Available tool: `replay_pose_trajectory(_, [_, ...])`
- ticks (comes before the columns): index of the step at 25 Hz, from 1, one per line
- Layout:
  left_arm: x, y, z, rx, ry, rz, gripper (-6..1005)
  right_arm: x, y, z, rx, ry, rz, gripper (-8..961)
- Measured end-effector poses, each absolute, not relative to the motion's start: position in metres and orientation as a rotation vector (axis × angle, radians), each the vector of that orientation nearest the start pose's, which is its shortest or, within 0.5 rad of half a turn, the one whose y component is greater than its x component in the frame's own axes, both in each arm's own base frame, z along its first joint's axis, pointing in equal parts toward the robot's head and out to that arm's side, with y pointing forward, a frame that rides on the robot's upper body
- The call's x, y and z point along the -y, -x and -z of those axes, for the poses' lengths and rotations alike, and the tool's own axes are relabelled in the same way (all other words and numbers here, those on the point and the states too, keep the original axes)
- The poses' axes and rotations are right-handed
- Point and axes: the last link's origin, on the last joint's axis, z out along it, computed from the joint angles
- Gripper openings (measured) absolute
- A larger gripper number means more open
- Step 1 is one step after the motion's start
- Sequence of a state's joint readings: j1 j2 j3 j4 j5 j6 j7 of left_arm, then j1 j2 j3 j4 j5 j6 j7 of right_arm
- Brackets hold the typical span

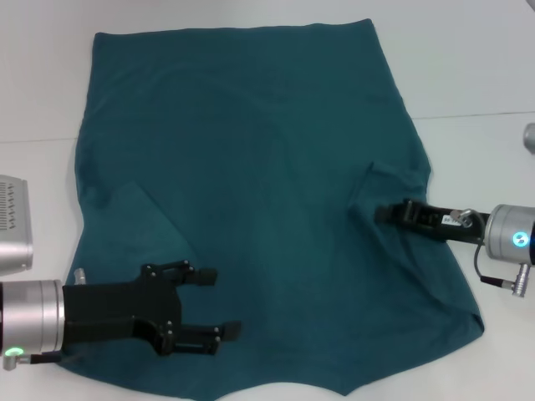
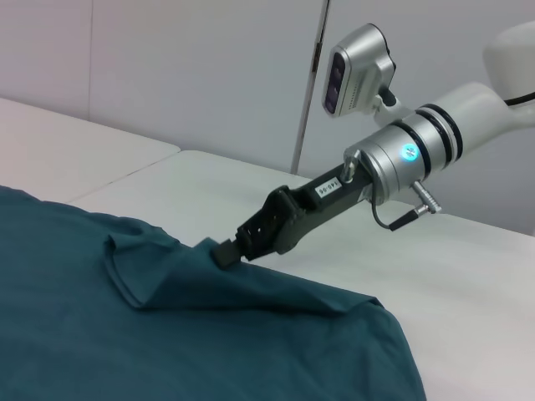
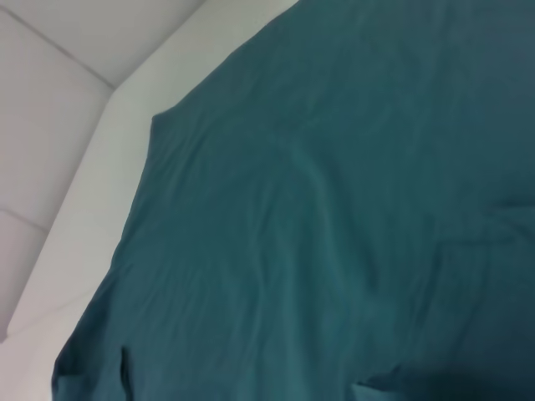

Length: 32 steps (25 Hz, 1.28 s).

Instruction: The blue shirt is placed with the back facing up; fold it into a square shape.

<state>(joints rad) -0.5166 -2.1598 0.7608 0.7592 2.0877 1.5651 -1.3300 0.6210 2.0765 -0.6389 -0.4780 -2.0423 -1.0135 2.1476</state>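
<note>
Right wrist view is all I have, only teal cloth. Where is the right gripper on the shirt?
Observer: The right gripper is at the blue shirt's right side, low on the cloth near the folded-in sleeve.
Operator: Does it hold the cloth?
Observer: In the left wrist view its tip touches a raised fold; it is shut on the cloth.
Operator: And the left gripper?
Observer: The left gripper is open above the shirt's near left part, holding nothing.

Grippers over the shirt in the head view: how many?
2. The left gripper hovers, jaws open, above the blue shirt near its left bottom edge; the right gripper is on the shirt's right side.
</note>
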Motion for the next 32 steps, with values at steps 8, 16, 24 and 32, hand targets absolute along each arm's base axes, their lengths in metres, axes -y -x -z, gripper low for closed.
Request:
replay_pose_trajectory(8, [-0.318,0.245,0.029,0.457,2.858,0.591,903,-0.379,-0.285,0.031,-1.624,2.123,-0.677,98])
replay_pose_trajectory(16, [-0.320,0.247,0.027,0.497,2.835,0.598,903,-0.378,-0.282,0.016,-1.560,2.137,-0.802,488])
replay_pose_trajectory(24, [-0.327,0.251,0.013,0.669,2.762,0.574,903,-0.380,-0.285,0.008,-1.511,2.134,-0.809,804])
replay_pose_trajectory(32, [-0.334,0.273,-0.022,1.032,2.523,0.563,902,-0.384,-0.290,-0.004,-1.497,2.092,-0.837,887])
